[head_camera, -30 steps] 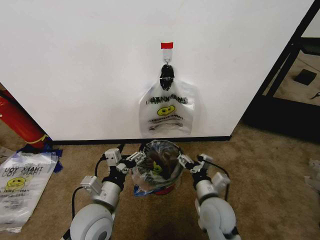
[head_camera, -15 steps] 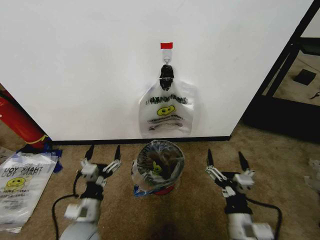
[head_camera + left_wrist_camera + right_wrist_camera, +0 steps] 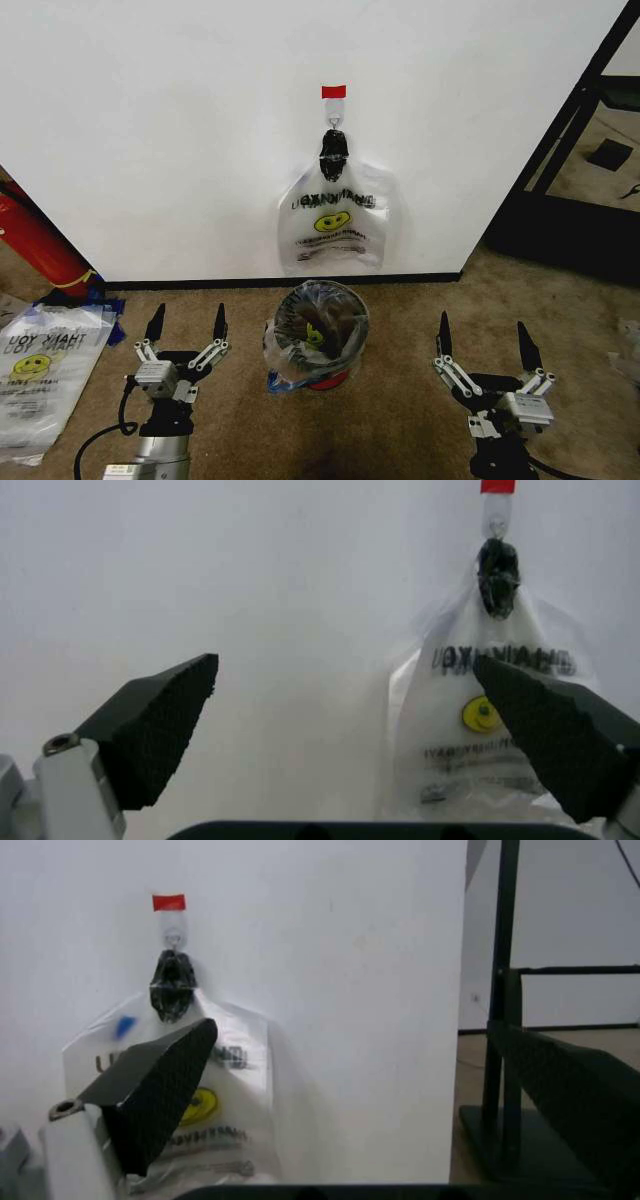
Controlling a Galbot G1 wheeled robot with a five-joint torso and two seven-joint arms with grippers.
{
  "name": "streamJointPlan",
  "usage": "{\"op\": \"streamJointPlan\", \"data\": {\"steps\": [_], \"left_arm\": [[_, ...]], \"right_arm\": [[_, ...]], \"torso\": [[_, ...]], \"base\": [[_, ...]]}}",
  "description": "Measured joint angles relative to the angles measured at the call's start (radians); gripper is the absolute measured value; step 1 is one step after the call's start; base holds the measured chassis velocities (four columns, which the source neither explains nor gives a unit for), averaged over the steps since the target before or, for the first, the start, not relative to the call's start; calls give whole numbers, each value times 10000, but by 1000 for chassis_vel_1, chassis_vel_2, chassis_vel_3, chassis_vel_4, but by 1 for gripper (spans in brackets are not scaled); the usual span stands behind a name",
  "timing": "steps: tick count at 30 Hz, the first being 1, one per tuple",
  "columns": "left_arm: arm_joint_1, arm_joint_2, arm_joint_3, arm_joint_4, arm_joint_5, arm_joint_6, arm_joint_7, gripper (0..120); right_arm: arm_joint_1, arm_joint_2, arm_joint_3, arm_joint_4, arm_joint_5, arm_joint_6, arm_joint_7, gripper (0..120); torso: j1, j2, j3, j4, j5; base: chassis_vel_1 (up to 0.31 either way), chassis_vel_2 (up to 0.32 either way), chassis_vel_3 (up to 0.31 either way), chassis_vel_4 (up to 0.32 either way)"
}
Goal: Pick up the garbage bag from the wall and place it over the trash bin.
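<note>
Wall point(image 3: 150, 130): white, at the far side; a red tape tab point(image 3: 333, 91) and a hook with a black clip point(image 3: 334, 152) sit on it.
Hanging bags point(image 3: 335, 225): a bunch of like bags hangs under the clip, flat against the wall, just behind the bin.
Bin point(image 3: 318, 335): stands on the carpet near the wall, between the two arms.
Bag point(image 3: 312, 330): already lines the bin; clear plastic covers the rim and falls down the outside, with the smiley visible inside.
Left end effector point(image 3: 186, 323): fingers wide apart, holding nothing, left of the bin and not touching it.
Right end effector point(image 3: 482, 336): fingers wide apart, holding nothing, well right of the bin.
Progress: I judge the task practically done; the bag is over the bin and both arms are free.
Left to do: nothing clear, maybe only parking the arms.
</note>
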Motion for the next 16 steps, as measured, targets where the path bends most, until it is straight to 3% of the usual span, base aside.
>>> {"op": "streamJointPlan", "data": {"steps": [16], "left_arm": [[-145, -324, 389, -149, 163, 674, -206, 100]], "right_arm": [[361, 9, -235, -46, -181, -632, 141, 100]], "torso": [[0, -1, 0, 1, 1]], "base": [[0, 0, 0, 0]]}}
